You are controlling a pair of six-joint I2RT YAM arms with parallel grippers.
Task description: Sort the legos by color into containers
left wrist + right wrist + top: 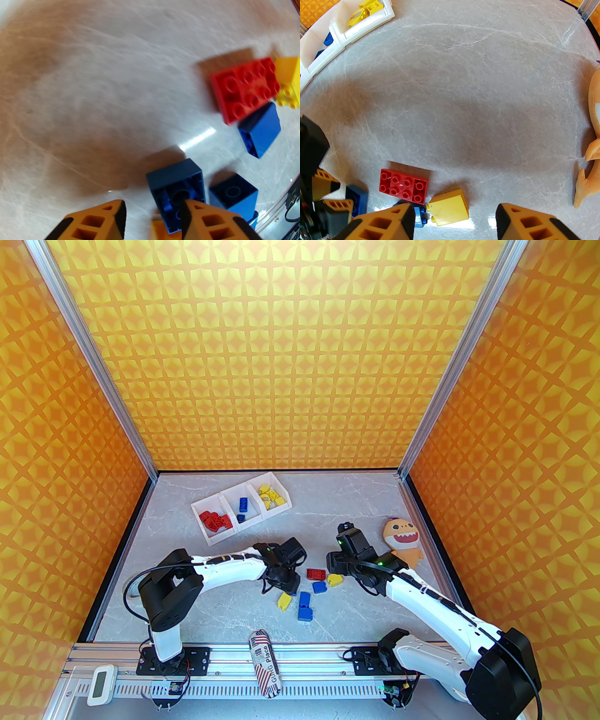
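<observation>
Loose legos lie mid-table: a red one (317, 573), yellow ones (334, 580) (284, 600) and three blue ones (319, 587) (304, 598) (305, 613). My left gripper (287, 589) is down among them. Its jaws (153, 218) are narrowed but apart. A yellow piece (161, 230) sits low in the gap, and an upturned blue lego (175, 185) is at the right fingertip. My right gripper (454, 220) hangs open over a yellow lego (448, 207) beside the red one (403, 187). The white containers (208, 508) at the back left hold red, blue and yellow legos in separate bins.
An orange plush monster (403, 540) lies right of my right gripper. A clear tape roll (130, 589) sits behind the left arm. A patterned cylinder (265, 662) and a white timer (101, 685) rest on the front rail. Orange walls close in three sides.
</observation>
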